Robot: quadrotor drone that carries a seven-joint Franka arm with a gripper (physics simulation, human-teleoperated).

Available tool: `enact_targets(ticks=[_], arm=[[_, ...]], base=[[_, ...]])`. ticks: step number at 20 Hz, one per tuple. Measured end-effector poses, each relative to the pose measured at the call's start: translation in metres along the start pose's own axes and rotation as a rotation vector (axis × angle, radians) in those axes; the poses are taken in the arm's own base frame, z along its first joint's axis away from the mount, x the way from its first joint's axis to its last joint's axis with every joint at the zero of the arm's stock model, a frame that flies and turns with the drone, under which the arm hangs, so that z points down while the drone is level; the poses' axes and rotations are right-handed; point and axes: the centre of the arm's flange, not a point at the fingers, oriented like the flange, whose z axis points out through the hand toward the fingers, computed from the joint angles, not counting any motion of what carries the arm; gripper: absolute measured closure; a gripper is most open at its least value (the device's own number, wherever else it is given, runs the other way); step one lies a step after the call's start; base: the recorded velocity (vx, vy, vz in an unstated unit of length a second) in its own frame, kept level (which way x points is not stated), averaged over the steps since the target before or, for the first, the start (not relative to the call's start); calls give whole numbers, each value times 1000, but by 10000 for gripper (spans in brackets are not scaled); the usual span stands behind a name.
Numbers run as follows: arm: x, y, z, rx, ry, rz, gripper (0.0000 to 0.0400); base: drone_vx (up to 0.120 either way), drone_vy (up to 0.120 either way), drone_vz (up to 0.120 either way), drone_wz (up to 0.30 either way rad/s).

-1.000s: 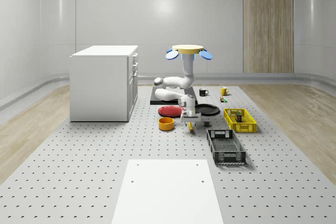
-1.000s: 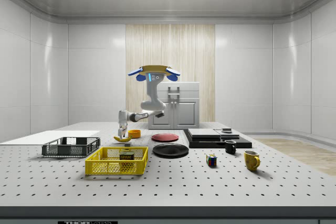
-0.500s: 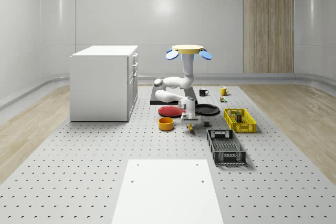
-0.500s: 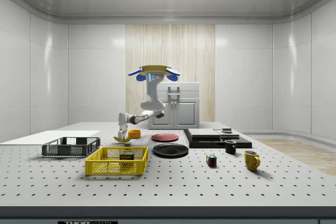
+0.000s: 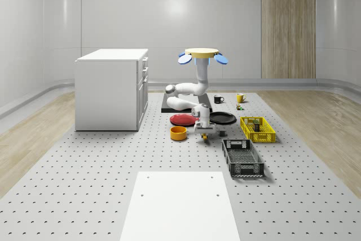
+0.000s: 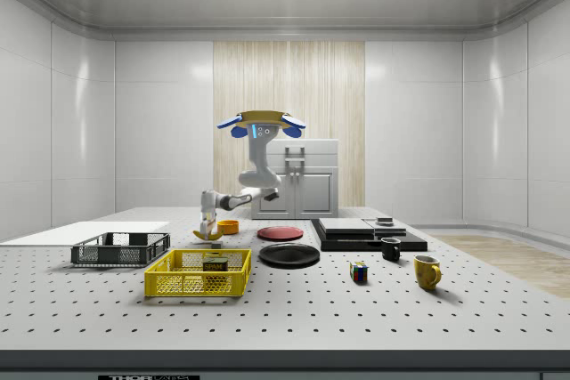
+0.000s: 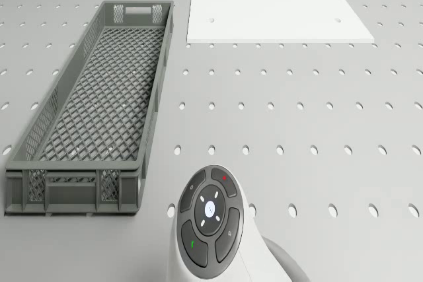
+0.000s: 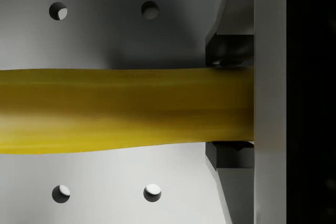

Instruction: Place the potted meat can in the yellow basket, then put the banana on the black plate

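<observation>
The drone (image 5: 203, 55) hovers above the table's far middle, its white arm bent down toward the floor plate. The gripper (image 5: 204, 132) is down at the yellow banana (image 5: 206, 136), which lies between the orange bowl and the black plate (image 5: 222, 118). In the wrist view both finger pads (image 8: 228, 51) press the banana (image 8: 121, 111) from opposite sides, so the gripper (image 8: 229, 106) is shut on it. From the side, the gripper (image 6: 207, 229) stands right over the banana (image 6: 208, 236). The potted meat can (image 6: 214, 265) lies inside the yellow basket (image 5: 258, 130).
An orange bowl (image 5: 178, 133) and a red plate (image 5: 183, 119) lie just to the whole-scene view's left of the banana. A grey crate (image 5: 242, 158) sits nearer the camera, a white cabinet (image 5: 111, 88) at left. Two mugs (image 6: 427, 271) and a cube (image 6: 358, 271) stand farther off.
The arm came down onto the banana and the fingers went from wide open to pressed against it. The drone stayed in place.
</observation>
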Motion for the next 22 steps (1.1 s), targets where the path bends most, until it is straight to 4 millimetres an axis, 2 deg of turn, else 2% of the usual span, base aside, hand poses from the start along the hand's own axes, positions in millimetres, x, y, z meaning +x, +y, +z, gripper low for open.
enact_targets(ticks=[6, 14, 16, 22], arm=[[0, 0, -26, 0, 1, 8, 210], [0, 0, -53, 0, 1, 5, 210], [0, 0, -56, 0, 1, 8, 210], [0, 0, -60, 0, 1, 13, 210]], base=[[0, 0, 0, 0], [0, 0, 120, 0], [-80, 120, 120, 0], [-120, 120, 0, 0]])
